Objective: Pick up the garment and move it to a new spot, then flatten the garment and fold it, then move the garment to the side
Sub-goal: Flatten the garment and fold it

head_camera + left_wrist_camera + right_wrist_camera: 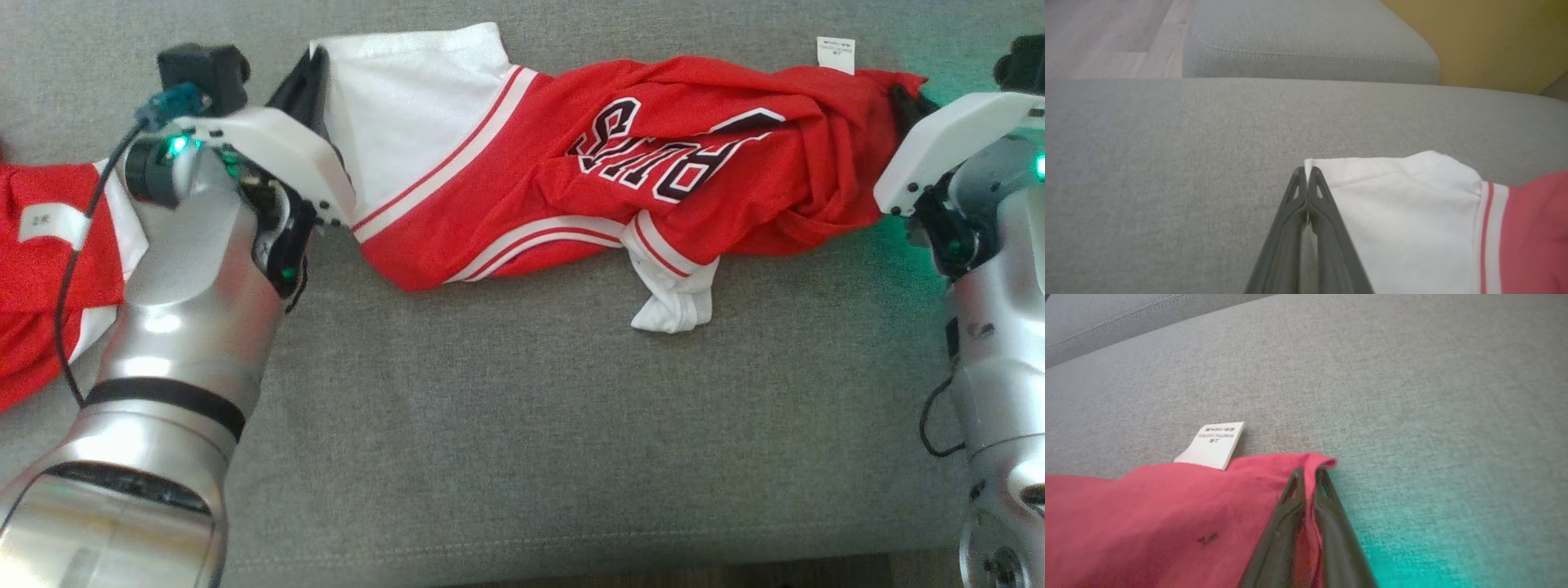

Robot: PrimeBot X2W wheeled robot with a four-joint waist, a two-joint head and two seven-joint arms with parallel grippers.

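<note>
A red and white jersey [588,171] with black lettering lies stretched sideways and bunched across the grey sofa seat [522,425]. My left gripper [314,61] is shut on its white corner at the far left; in the left wrist view the fingers [1307,175] pinch that white edge [1404,204]. My right gripper [902,94] is closing on the red corner at the far right; in the right wrist view its fingers [1308,475] close on the red fabric [1167,514]. A white care label [835,53] sticks out near that corner [1214,445].
Another red and white garment [37,261] lies at the left edge, partly under my left arm. The sofa's front edge runs along the bottom of the head view. An armrest or cushion [1306,45], wood floor and a yellow wall show beyond.
</note>
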